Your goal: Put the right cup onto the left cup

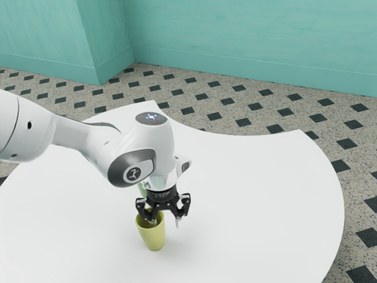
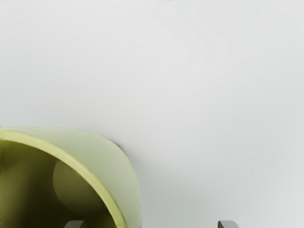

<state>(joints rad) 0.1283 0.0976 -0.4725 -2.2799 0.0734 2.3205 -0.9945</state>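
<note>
My gripper is open above the yellow-green cup, which stands upright on the table. One finger is over or just inside the cup's mouth, the other outside it, with the near wall between them. In the wrist view the tips of my gripper stand wide apart, one over the mouth of the yellow-green cup. Behind the hand, a pale green cup is mostly hidden in the exterior view.
The white table has a curved edge, with a concave stretch along its far side. A patterned floor and a teal wall lie beyond it. The arm reaches in from the exterior view's left.
</note>
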